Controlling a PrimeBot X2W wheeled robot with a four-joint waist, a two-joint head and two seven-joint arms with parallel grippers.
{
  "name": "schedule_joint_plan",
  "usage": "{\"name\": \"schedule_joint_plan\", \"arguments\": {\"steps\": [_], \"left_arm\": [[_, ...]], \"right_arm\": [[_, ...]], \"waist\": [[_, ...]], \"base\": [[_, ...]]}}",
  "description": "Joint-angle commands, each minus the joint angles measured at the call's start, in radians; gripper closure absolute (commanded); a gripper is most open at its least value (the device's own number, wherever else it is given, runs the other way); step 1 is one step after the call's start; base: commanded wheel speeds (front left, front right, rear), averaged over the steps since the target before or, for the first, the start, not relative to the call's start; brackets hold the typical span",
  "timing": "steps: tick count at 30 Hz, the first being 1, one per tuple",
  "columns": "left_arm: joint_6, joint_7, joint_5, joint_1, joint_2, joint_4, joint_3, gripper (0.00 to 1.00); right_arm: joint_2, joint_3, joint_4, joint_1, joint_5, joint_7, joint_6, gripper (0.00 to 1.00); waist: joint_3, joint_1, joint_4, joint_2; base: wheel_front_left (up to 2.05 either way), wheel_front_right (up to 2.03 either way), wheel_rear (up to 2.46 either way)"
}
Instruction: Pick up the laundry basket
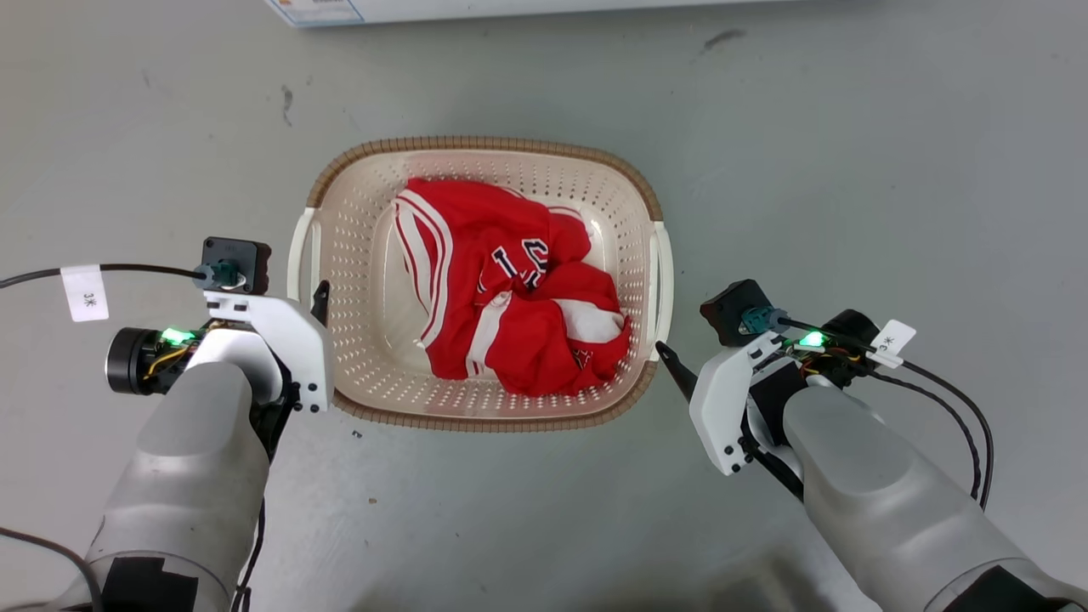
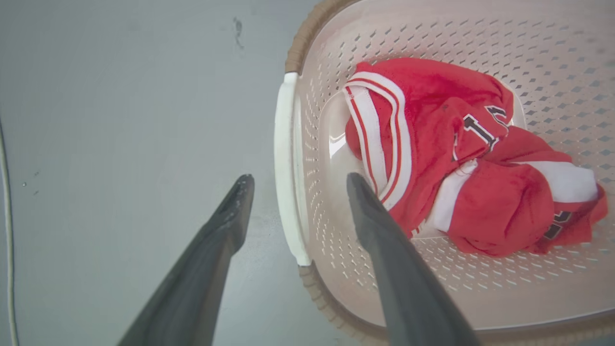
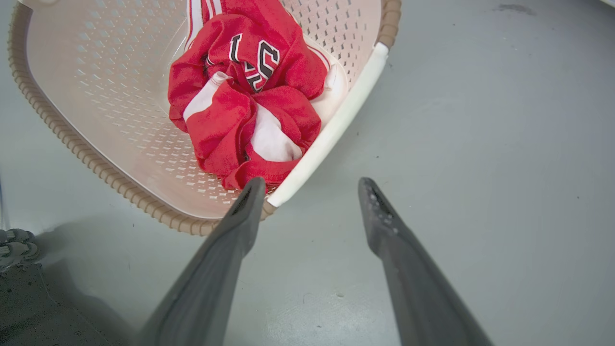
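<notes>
cream perforated laundry basket (image 1: 365, 255), brown woven rim, white side handles, upright on floor

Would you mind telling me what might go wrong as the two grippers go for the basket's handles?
1. The right gripper, open, is lined up with the very end of the right handle; closing there may slip off, or a lift may tilt the laundry basket.
2. The left gripper, open, straddles the left handle, with its inner finger well clear of the red garment; it is unlikely to pinch cloth.
</notes>
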Motion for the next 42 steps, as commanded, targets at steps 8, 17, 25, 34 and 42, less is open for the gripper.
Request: {"name": "schedule_joint_plan", "arguments": {"steps": [8,17,25,34,42], "left_arm": [[0.000,0.015,-0.036,-0.039,0.008,0.009,-0.042,0.00],[0.000,0.025,-0.072,-0.073,0.004,0.012,-0.086,0.00],[0.000,0.038,-0.103,-0.086,0.001,0.015,-0.125,0.00],[-0.001,0.081,-0.145,-0.082,-0.003,0.015,-0.182,1.00],[0.000,0.090,-0.189,-0.072,-0.002,0.016,-0.224,1.00]], "right_arm": [[-0.001,0.015,0.024,-0.052,0.018,0.008,-0.001,0.00],[-0.001,0.022,0.031,-0.090,0.042,0.020,-0.001,0.00],[-0.001,0.030,0.042,-0.104,0.053,0.028,-0.001,0.00],[-0.003,0.042,0.034,-0.112,0.076,0.040,-0.001,1.00],[-0.001,0.055,0.052,-0.124,0.086,0.032,-0.001,1.00]], "waist": [[0.056,-0.0001,0.009,0.0000],[0.106,-0.0001,0.024,0.0000],[0.130,-0.0001,0.031,0.0000],[0.143,-0.0001,0.031,0.0000],[0.125,-0.0001,0.035,0.0000]], "base": [[0.00,0.00,0.00],[0.00,0.00,0.00],[0.00,0.00,0.00],[0.00,0.00,0.00],[0.00,0.00,0.00]]}}
